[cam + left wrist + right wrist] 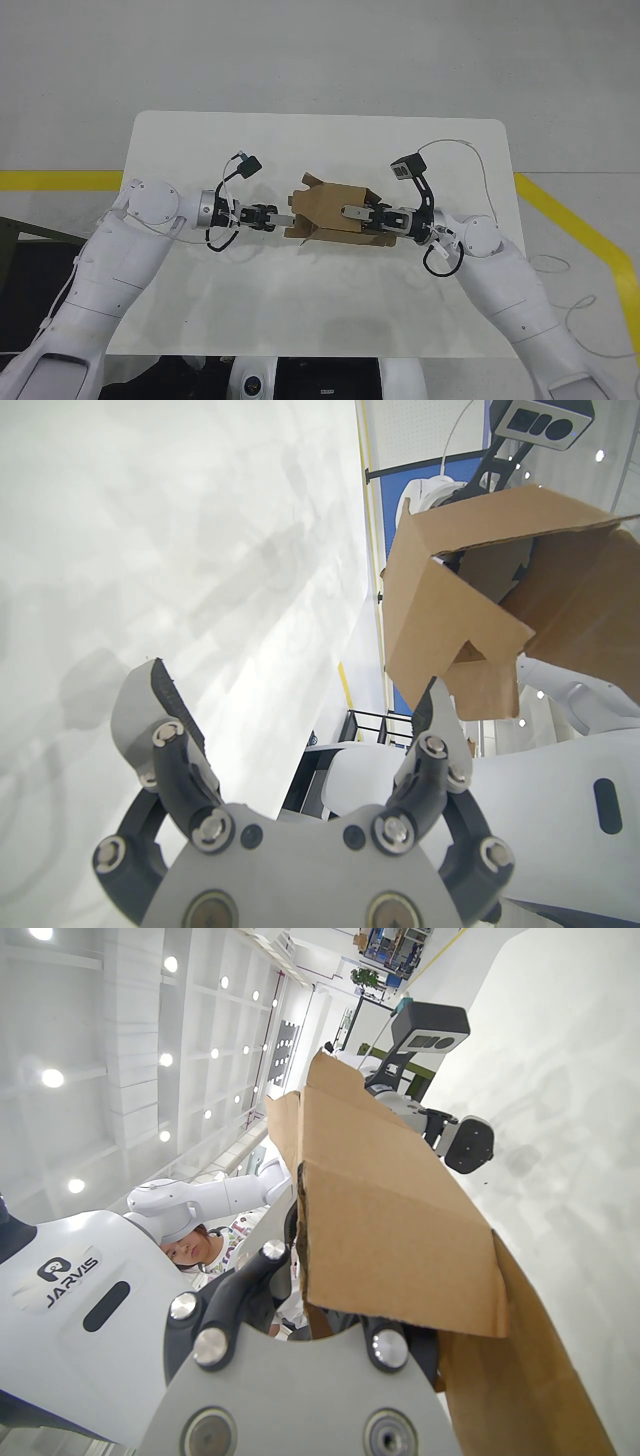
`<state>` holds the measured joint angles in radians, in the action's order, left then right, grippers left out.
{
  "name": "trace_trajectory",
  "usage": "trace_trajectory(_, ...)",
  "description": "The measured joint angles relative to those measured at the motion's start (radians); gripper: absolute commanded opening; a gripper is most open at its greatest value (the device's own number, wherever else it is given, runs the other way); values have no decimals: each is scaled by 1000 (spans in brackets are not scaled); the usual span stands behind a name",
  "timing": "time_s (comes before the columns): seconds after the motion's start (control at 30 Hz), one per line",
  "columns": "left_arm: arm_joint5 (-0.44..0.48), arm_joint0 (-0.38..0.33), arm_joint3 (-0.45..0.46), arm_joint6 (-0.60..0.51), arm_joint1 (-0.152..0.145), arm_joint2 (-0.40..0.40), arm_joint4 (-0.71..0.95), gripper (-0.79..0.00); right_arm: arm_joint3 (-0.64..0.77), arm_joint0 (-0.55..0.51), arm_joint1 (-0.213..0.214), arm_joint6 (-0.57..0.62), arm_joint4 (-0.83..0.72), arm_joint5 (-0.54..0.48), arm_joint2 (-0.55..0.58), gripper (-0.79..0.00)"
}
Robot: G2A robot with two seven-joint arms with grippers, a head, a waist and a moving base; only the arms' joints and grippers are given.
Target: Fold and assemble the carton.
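A brown carton (pixel 325 205), partly opened with loose flaps, is in the middle of the white table (pixel 300 310). My right gripper (pixel 350 212) comes in from the right and is shut on the carton's top panel (pixel 380 1208); one finger (pixel 291 1233) shows beside the panel's edge, and the other is under the cardboard. In the left wrist view a dark finger (pixel 495 570) shows inside the carton (pixel 450 610). My left gripper (pixel 292 682) is open at the carton's left end, one fingertip (pixel 431 700) touching a hanging flap (pixel 485 690).
A thin white cable (pixel 470 150) loops over the table's back right part. Bare table lies in front of and behind the carton. Yellow tape (pixel 60 180) runs on the floor beside the table.
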<state>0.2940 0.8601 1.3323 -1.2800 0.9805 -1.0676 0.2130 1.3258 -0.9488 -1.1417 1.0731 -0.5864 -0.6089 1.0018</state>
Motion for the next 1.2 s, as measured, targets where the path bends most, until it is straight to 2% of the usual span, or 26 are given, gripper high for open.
trace_trajectory(0.8, 1, -33, -38, 3, 13, 23, 85, 0, -51, 69, -51, 54, -58, -22, -91, -785)
trace_trajectory(1.0, 1, -35, -43, 3, 14, 24, 95, 0, -66, 74, -57, 56, -60, -29, -89, -785)
trace_trajectory(1.2, 1, -27, -51, 2, 11, 11, 102, 0, -82, 66, -54, 9, -42, -62, -50, -785)
